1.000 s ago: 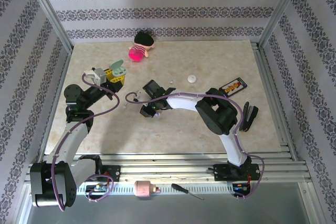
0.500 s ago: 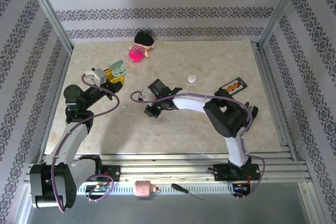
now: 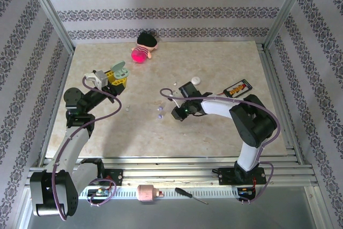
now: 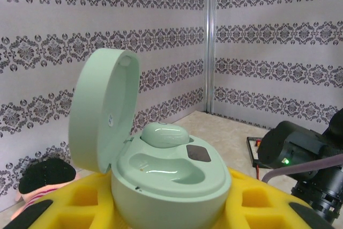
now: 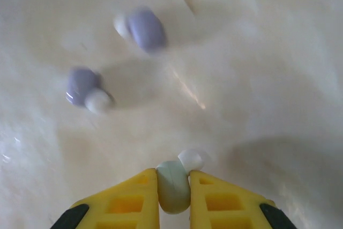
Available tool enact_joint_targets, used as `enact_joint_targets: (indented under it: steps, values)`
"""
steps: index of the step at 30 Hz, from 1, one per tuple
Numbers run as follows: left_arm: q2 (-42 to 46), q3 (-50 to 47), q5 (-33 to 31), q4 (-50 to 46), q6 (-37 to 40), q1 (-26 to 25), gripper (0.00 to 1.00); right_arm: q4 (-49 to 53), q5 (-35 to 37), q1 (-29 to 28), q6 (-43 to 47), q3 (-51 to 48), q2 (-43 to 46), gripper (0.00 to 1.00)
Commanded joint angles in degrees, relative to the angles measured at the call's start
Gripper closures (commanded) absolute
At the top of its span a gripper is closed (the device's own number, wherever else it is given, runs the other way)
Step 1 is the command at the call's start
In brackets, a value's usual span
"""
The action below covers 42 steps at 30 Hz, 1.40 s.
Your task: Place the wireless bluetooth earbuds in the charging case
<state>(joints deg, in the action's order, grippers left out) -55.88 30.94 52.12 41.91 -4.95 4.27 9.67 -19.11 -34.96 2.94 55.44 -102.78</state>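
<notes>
1. Top view: the left gripper (image 3: pixel 116 76), at the upper left of the table (image 3: pixel 214 143), grasps the open case (image 3: pixel 119 71). The right gripper (image 3: pixel 176 114) sits at centre frame with its tips aimed left. Whether it is clenched cannot be told from here. Two lavender buds (image 3: pixel 159 109) lie just left of it. A doll (image 3: pixel 143 49) lies at upper centre.
2. Left wrist view: yellow fingers (image 4: pixel 86 194) clamp the case from both sides at the bottom of the frame. The lid (image 4: pixel 104 111) stands up at left. A seated bud (image 4: pixel 163 134) fills the far socket, and the near socket lies hollow.
3. Right wrist view: at bottom centre, the fingers are clenched on a mint bud (image 5: pixel 172 186), its whitish tip pointing up-frame. The lavender buds lie at upper left, apart from each other and from the fingers.
</notes>
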Motion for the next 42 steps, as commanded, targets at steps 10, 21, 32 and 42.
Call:
enact_joint_targets:
  steps: [10, 21, 32, 42]
  values:
    - [0.8, 0.2, 1.1, 0.3, -0.1, 1.0, 0.7, -0.6, 4.7, 0.4, -4.0, -2.5, 5.8, 0.62]
    - [-0.9, 0.5, 1.7, 1.4, -0.4, 1.0, 0.7, 0.6, 4.3, -1.7, -12.2, -4.6, 8.9, 0.59]
    - [-1.0, 0.9, 2.0, 0.9, -0.3, 1.0, 0.7, 1.6, -10.0, 1.1, -35.7, -3.6, 5.6, 0.58]
    - [-0.4, 1.2, 1.9, -0.6, 0.2, 0.9, 0.7, 1.8, -8.9, 2.4, -35.3, 1.6, 0.7, 0.58]
